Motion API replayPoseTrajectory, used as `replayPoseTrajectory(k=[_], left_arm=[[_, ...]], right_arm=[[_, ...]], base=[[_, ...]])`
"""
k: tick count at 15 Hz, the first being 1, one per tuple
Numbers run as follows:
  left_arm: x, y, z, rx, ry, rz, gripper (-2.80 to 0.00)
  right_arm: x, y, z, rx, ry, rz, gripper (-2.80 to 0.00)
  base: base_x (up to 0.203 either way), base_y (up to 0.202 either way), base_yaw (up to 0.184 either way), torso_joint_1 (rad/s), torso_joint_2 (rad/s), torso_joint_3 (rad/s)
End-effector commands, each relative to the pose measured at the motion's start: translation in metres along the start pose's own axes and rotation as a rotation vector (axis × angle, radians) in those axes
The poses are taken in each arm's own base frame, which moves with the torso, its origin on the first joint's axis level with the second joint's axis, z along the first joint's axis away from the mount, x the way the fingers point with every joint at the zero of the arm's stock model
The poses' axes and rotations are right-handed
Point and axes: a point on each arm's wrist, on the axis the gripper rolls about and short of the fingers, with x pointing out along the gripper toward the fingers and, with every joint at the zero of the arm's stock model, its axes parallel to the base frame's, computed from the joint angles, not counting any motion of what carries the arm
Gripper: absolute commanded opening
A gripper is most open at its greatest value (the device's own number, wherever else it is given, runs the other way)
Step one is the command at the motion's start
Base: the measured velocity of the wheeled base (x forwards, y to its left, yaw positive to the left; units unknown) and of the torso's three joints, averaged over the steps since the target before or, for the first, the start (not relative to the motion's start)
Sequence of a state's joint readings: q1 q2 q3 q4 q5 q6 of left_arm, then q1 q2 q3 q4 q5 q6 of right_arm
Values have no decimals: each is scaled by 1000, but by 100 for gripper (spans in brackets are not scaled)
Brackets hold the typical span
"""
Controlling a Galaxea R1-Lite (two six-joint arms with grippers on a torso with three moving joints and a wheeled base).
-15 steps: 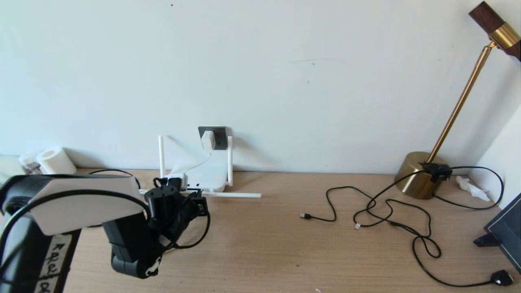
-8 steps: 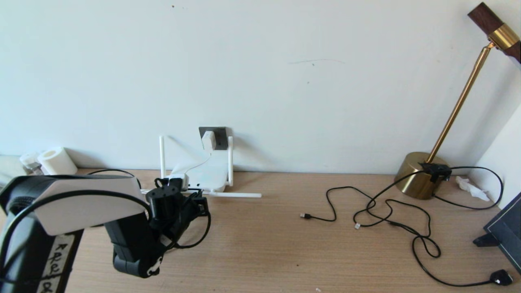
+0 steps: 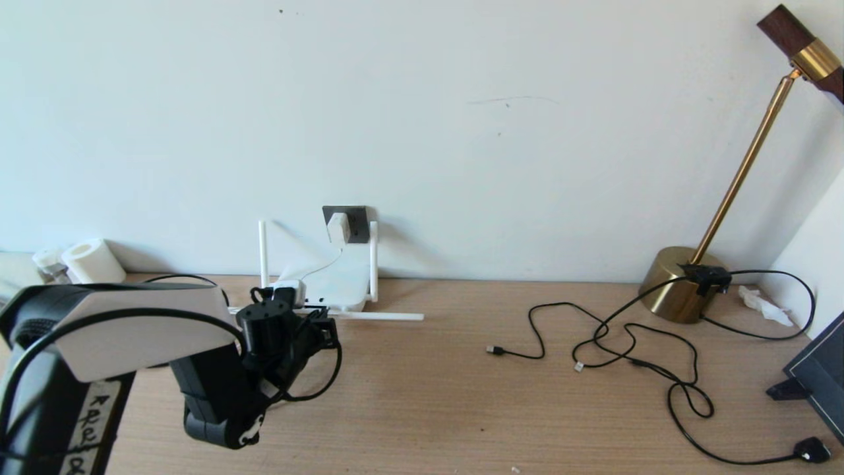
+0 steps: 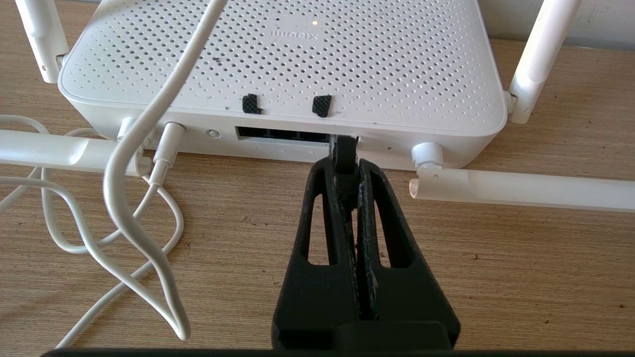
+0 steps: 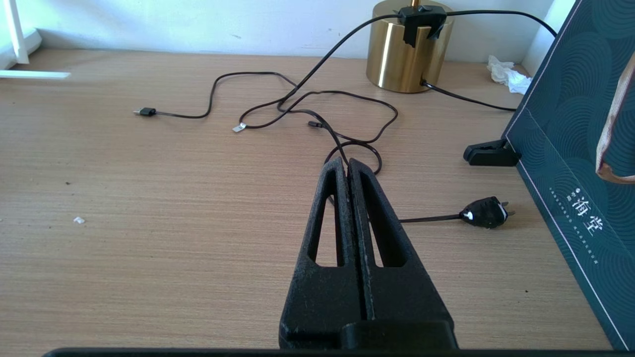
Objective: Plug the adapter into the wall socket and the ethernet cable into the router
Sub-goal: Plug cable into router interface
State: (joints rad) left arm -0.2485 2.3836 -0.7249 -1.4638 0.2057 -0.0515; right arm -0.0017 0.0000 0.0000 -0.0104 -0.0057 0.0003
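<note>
The white router (image 4: 283, 64) lies against the wall, its dark port row facing my left gripper (image 4: 344, 166). That gripper is shut on the ethernet cable's black plug (image 4: 343, 151), whose front end meets the right end of the port row. How deep the plug sits is hidden. In the head view the left gripper (image 3: 323, 322) is just in front of the router (image 3: 336, 280). The white adapter (image 3: 337, 227) sits in the dark wall socket (image 3: 355, 221), and its thin white cord (image 4: 124, 163) runs down over the router. My right gripper (image 5: 347, 163) is shut and empty above the bare table.
Two router antennas lie flat on the table (image 4: 521, 188), two stand upright. Thin black cables (image 3: 626, 343) sprawl at the right, near a brass lamp base (image 3: 679, 290), a black mains plug (image 3: 812, 450) and a dark box (image 3: 817, 376). A paper roll (image 3: 92, 260) stands far left.
My left arm has edged very slightly toward the router; nothing else has moved.
</note>
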Motion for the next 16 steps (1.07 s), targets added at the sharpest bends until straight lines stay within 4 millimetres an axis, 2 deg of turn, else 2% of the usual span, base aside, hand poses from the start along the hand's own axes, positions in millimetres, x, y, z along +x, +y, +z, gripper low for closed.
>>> replayPoseTrajectory(k=[1,16], left_arm=[[-1,0,1,-2,-7,1,-280],[-4,1,-2,1,9,5,-280]], right_arm=[[0,0,0,0,0,0,-280],[0,0,0,0,0,0,-280]], base=[[0,0,0,0,0,0],[0,0,0,0,0,0]])
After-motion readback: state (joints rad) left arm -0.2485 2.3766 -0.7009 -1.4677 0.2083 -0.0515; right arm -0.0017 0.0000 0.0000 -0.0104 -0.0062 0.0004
